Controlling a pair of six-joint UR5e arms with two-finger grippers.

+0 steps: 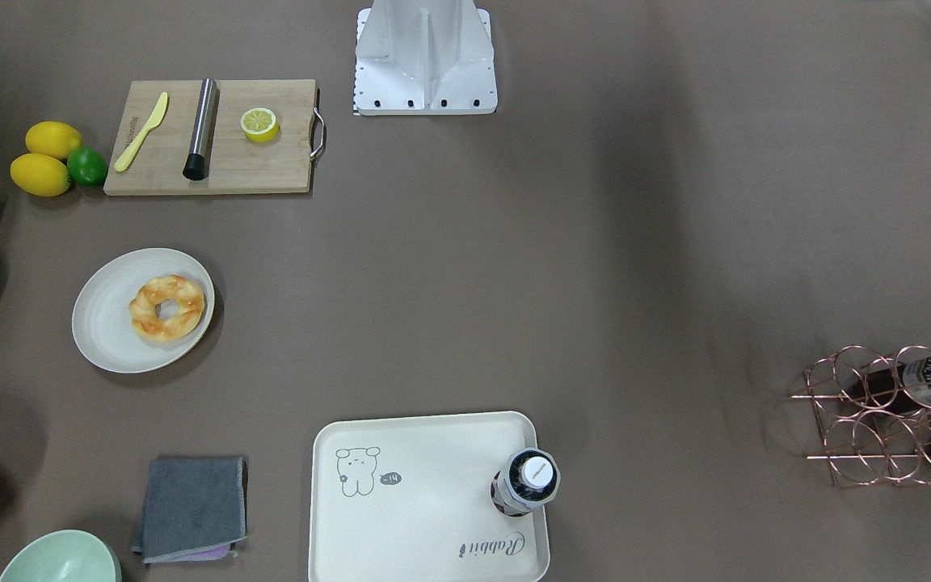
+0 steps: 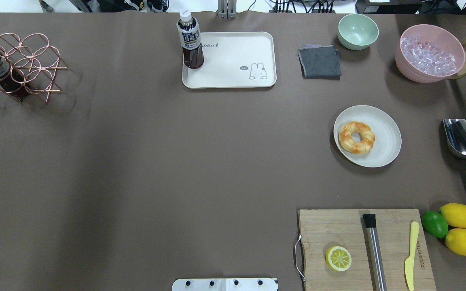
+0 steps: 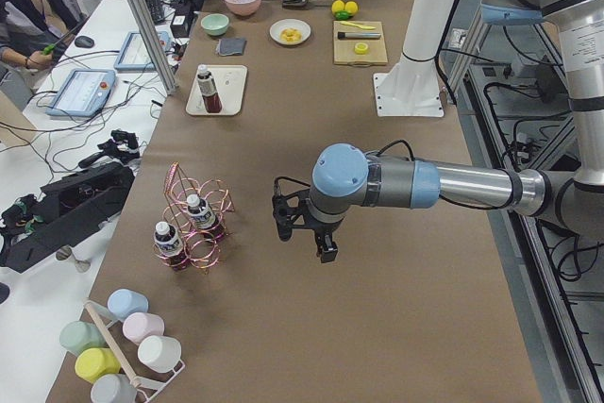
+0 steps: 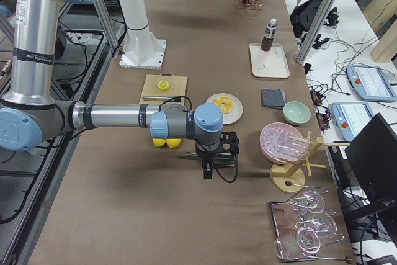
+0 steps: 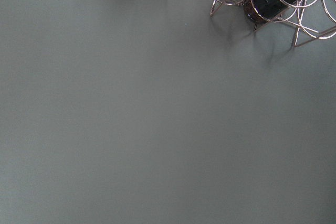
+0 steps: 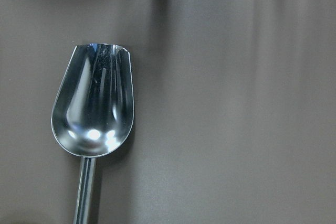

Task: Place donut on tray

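Observation:
The donut [image 1: 167, 307] lies on a round off-white plate [image 1: 102, 331], on the right side of the overhead view [image 2: 356, 137]. The cream tray [image 1: 425, 517] lies at the table's far edge [image 2: 233, 60], with a dark drink bottle [image 2: 190, 40] standing at the middle of one short edge. Neither gripper shows in the overhead or front view. The left gripper [image 3: 304, 238] hangs over bare table near the copper rack. The right gripper [image 4: 211, 162] hangs over the table near the metal scoop. I cannot tell whether either is open or shut. Only the left one is far from the donut.
A wooden cutting board [image 2: 338, 230] carries a lemon half [image 2: 338, 258], a steel rod and a yellow knife. Two lemons and a lime [image 2: 434, 223] lie beside it. A metal scoop [image 2: 461, 141], a pink ice bowl [image 2: 429, 52], a green bowl [image 2: 357, 30], a grey cloth [image 2: 320, 61] and a copper bottle rack [image 2: 14, 64] stand around.

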